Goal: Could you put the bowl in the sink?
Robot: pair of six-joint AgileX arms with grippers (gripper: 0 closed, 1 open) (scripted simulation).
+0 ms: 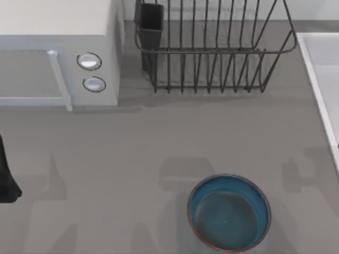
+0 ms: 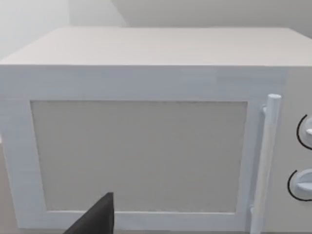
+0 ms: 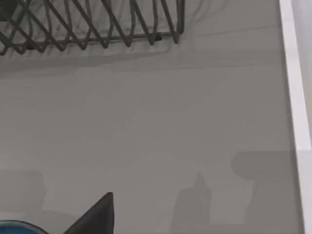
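My left arm (image 1: 6,177) shows as a dark form at the table's left edge, its wrist camera facing the microwave (image 2: 146,141) door and handle. A dark fingertip (image 2: 97,217) of my left gripper enters the left wrist view; whether that gripper is spread or pressed together, I cannot tell. A dark fingertip (image 3: 97,214) of my right gripper hangs over bare table near the bowl; its state likewise cannot be told. The bowl (image 1: 229,212) sits upright near the table's front edge, right of centre. The sink (image 1: 323,79) lies along the right edge. The rack (image 1: 212,47) stands at the back. Open table (image 1: 159,137) separates bowl, rack and sink.
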